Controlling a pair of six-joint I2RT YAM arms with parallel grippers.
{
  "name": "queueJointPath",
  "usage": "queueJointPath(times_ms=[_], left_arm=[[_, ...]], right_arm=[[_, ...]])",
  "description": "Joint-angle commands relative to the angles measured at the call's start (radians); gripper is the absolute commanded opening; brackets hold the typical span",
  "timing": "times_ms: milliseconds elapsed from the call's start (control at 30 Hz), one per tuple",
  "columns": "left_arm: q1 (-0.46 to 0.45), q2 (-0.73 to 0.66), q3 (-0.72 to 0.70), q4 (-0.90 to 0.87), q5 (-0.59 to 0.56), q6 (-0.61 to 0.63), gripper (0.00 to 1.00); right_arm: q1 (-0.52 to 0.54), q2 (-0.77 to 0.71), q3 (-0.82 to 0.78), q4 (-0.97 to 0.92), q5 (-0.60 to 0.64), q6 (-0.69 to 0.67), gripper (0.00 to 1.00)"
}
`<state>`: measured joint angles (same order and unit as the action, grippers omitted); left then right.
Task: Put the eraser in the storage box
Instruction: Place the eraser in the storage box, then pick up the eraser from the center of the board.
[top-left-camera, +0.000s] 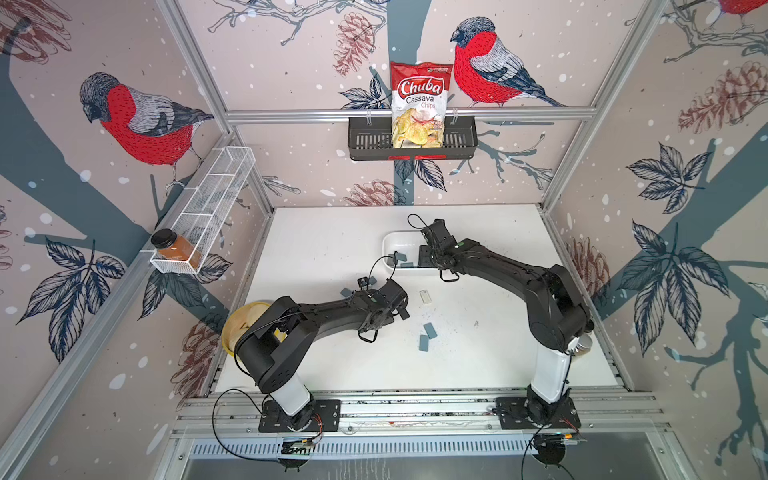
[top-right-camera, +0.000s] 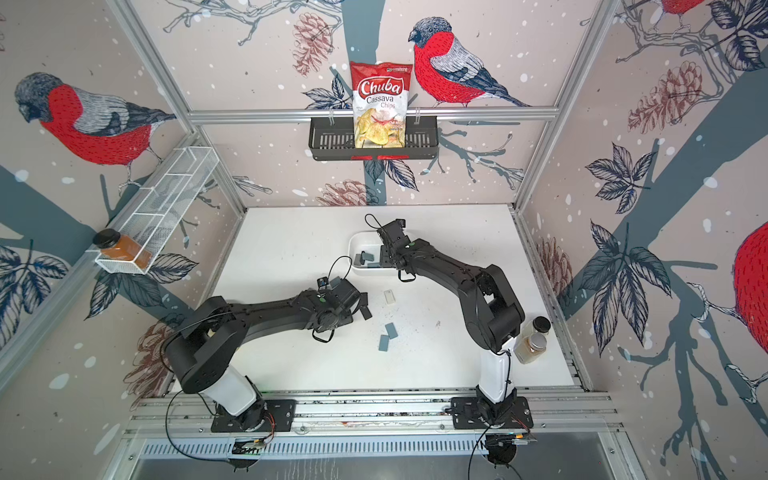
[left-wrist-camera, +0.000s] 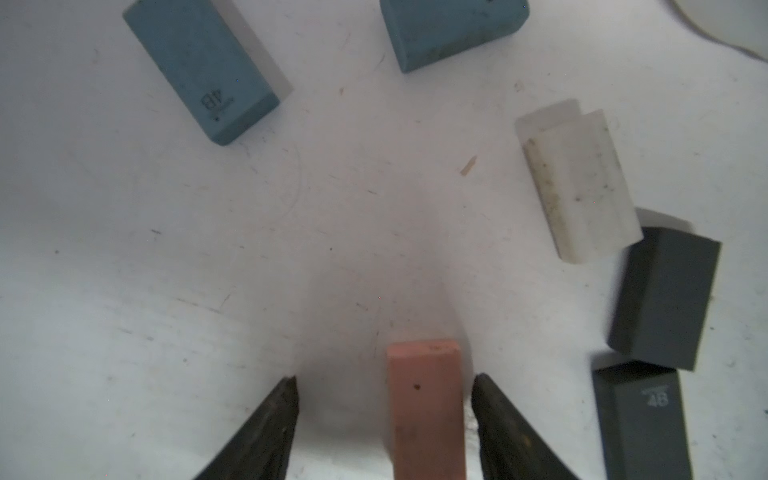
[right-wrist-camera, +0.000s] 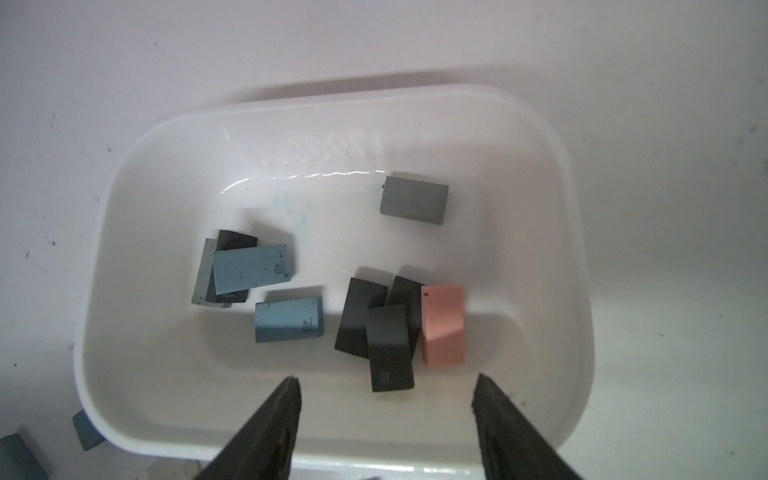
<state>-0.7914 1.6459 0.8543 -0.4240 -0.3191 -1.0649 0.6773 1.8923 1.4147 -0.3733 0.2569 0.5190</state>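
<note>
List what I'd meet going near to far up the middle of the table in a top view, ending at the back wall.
blue erasers → white eraser → storage box → black basket on the wall

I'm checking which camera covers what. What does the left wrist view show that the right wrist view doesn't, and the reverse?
Only the left wrist view: the left gripper, jaws open, astride a pink eraser lying on the table, with two blue erasers, a white eraser and two dark grey erasers loose nearby.
Only the right wrist view: the right gripper, open and empty, above the storage box, with stored erasers in blue, grey, black and one pink.
Both: open black fingers, white table, erasers stamped 4B.
</note>
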Motion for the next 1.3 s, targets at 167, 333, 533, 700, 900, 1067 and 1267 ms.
queueJointPath(times_ms=[167, 333, 533, 700, 900, 1067, 1267], left_arm=[[-0.002, 0.026, -0.011, 0.017, 0.035, 0.000, 0.58], [-0.002, 0.025, -0.022, 0.034, 0.049, 0.010, 0.46], [-0.003, 0.023, -0.032, 0.054, 0.069, 0.028, 0.45], [-0.009, 0.035, -0.026, 0.079, 0.090, 0.044, 0.42], [-0.027, 0.067, -0.001, 0.085, 0.106, 0.060, 0.39], [-0.037, 0.087, 0.005, 0.090, 0.111, 0.060, 0.39], [-0.040, 0.079, -0.014, 0.104, 0.120, 0.056, 0.35]], right_arm=[[0.039, -0.146, -0.118, 0.040, 0.070, -0.006, 0.89], [0.068, -0.249, -0.208, 0.051, 0.108, 0.011, 1.00], [0.144, -0.375, -0.337, 0.054, 0.194, 0.053, 1.00], [0.201, -0.448, -0.424, 0.047, 0.224, 0.095, 0.99], [0.243, -0.502, -0.507, 0.040, 0.237, 0.134, 0.99], [0.251, -0.521, -0.556, 0.051, 0.222, 0.154, 0.99], [0.254, -0.533, -0.603, 0.073, 0.220, 0.167, 0.99]])
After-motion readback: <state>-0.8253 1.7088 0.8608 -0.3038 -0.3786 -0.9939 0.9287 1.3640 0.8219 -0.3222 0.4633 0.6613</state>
